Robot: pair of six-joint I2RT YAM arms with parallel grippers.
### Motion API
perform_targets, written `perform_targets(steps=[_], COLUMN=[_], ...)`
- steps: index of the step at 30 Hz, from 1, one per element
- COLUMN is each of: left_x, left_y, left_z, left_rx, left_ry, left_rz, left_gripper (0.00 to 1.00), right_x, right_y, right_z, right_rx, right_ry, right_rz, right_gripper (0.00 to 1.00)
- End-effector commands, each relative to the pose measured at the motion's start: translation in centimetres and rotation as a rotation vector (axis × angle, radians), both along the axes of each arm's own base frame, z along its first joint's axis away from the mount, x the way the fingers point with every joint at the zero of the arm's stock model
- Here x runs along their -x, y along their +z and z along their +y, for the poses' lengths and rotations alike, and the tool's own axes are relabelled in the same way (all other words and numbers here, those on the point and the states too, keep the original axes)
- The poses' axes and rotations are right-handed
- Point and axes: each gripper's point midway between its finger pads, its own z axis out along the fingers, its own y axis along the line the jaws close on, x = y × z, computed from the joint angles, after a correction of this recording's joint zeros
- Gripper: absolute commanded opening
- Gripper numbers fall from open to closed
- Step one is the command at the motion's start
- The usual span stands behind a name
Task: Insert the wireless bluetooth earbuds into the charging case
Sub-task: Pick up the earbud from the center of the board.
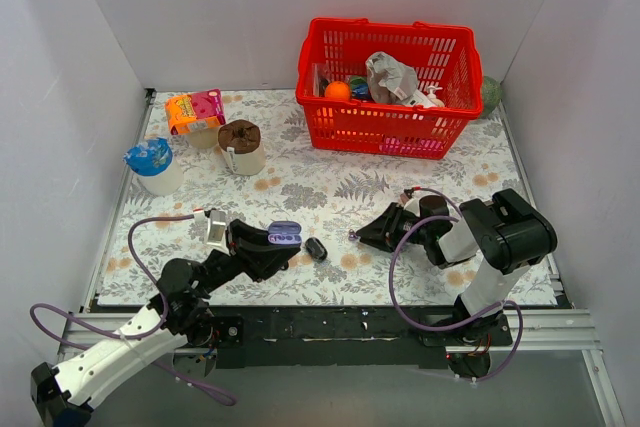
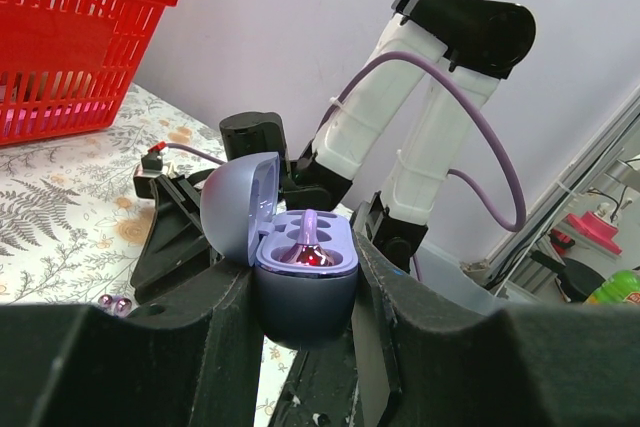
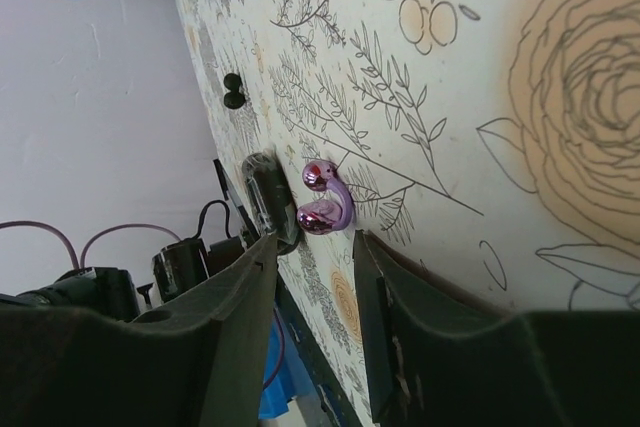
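Observation:
My left gripper (image 1: 275,243) is shut on the open lavender charging case (image 1: 284,235), holding it by its sides with the lid up. In the left wrist view (image 2: 305,297) one purple earbud (image 2: 305,245) sits in a socket of the case (image 2: 300,302), glowing red. The other earbud (image 3: 326,203), shiny purple, lies on the floral tablecloth just beyond the tips of my open right gripper (image 3: 315,242). It also shows small in the top view (image 1: 352,237), just left of the right gripper (image 1: 364,235), and in the left wrist view (image 2: 112,301).
A stubby black piece (image 1: 316,249) lies between the two grippers, right beside the loose earbud (image 3: 264,197). At the back stand a red basket (image 1: 385,122), a brown-topped cup (image 1: 241,147), a blue-lidded cup (image 1: 153,165) and an orange-pink packet (image 1: 195,110).

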Motion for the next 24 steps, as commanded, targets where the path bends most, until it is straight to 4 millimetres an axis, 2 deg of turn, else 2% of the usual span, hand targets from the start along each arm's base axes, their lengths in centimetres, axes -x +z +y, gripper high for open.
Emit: perform_targets(steps=[1, 14, 24], left_x=[0.0, -0.1, -0.3], left_y=[0.7, 0.8, 0.5], left_z=[-0.2, -0.2, -0.2], left_rx=[0.010, -0.004, -0.014], left_ry=[-0.006, 0.004, 0.010], left_rz=[-0.017, -0.027, -0.028], left_gripper=[0.00, 0.00, 0.00], right_x=[3.2, 1.5, 0.6], right_y=[-4.7, -4.3, -4.4], right_z=[-1.5, -0.8, -0.7], right_rx=[0.143, 0.108, 0.122], right_ry=[-0.001, -0.035, -0.056], right_rz=[0.160, 0.164, 0.170], right_gripper=[0.46, 0.46, 0.41])
